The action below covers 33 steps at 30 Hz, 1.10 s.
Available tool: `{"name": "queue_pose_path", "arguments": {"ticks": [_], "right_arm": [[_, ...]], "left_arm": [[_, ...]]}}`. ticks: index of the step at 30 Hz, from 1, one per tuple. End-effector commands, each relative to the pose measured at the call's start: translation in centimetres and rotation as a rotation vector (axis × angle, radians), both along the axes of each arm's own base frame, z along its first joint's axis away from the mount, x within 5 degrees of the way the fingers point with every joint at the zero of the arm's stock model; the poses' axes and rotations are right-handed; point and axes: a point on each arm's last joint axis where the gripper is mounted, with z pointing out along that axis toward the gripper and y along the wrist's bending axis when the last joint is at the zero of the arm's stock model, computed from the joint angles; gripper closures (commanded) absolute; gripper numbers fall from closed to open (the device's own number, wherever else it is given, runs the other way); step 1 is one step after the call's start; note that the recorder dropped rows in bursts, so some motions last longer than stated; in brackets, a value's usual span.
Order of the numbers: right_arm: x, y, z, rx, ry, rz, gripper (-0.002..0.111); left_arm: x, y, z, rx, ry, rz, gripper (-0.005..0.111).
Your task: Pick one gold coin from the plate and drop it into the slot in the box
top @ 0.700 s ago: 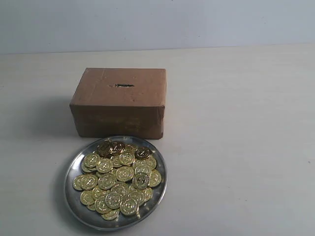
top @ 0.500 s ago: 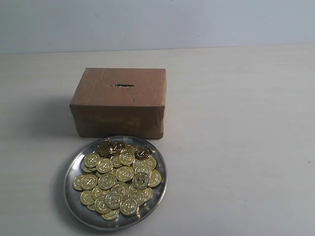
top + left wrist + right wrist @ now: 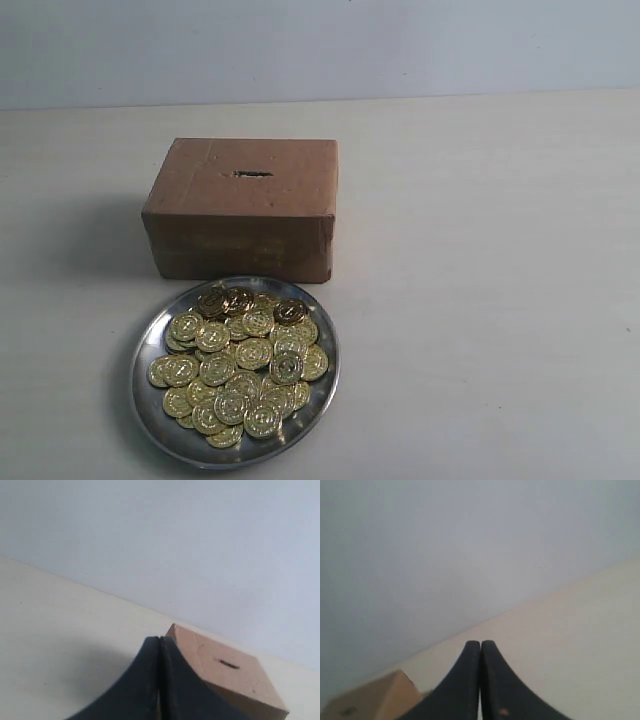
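A round silver plate near the front of the table holds a heap of several gold coins. Just behind it stands the brown cardboard box, with its dark slot on top. Neither arm shows in the exterior view. In the left wrist view my left gripper is shut with nothing between its fingers, and the box with the slot lies beyond it. My right gripper is also shut and empty, with a corner of the box off to one side.
The pale table stretches wide around the box and plate. A plain light wall rises behind the table's far edge.
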Motion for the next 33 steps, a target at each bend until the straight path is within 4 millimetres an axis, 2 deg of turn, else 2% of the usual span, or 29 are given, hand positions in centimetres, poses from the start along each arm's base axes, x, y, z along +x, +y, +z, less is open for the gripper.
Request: {"name": "queue_pose_path", "arguments": {"ticks": [1, 5, 10, 13, 16, 19, 22, 25, 28, 33], "right_arm": [[0.0, -0.1, 0.4, 0.224, -0.041, -0.01, 0.108], [0.0, 0.0, 0.3, 0.302, -0.025, 0.001, 0.108], [-0.1, 0.4, 0.1, 0.305, 0.03, 0.04, 0.108], [-0.9, 1.3, 2.4, 0.24, 0.069, 0.143, 0.108], [-1.4, 2.1, 5.6, 0.099, 0.097, 0.23, 0.108], [-0.4, 2.7, 8.9, -0.057, 0.169, 0.31, 0.108], [2.3, 3.2, 10.9, -0.186, 0.291, 0.393, 0.108], [6.1, 3.8, 11.3, -0.281, 0.439, 0.492, 0.108], [9.5, 4.4, 10.4, -0.311, 0.569, 0.602, 0.108], [13.4, 6.9, 7.7, -0.35, 0.683, 0.809, 0.108]], "left_arm": [[0.0, 0.3, 0.5, -0.082, -0.047, 0.027, 0.107], [0.0, 0.1, 0.3, -0.102, -0.021, 0.01, 0.107], [-0.1, 0.0, 0.3, -0.168, -0.001, -0.002, 0.107], [-0.4, -0.8, 0.2, -0.146, 0.074, -0.087, 0.107], [-0.7, -1.6, 2.3, -0.068, 0.079, -0.192, 0.107], [-0.4, -2.6, 5.0, 0.092, 0.071, -0.315, 0.107], [1.1, -3.7, 7.7, 0.253, 0.091, -0.443, 0.107], [4.1, -4.9, 9.5, 0.291, 0.21, -0.564, 0.107], [7.6, -5.5, 10.3, 0.313, 0.3, -0.617, 0.107], [13.2, -6.9, 9.8, 0.491, 0.349, -0.746, 0.107]]}}
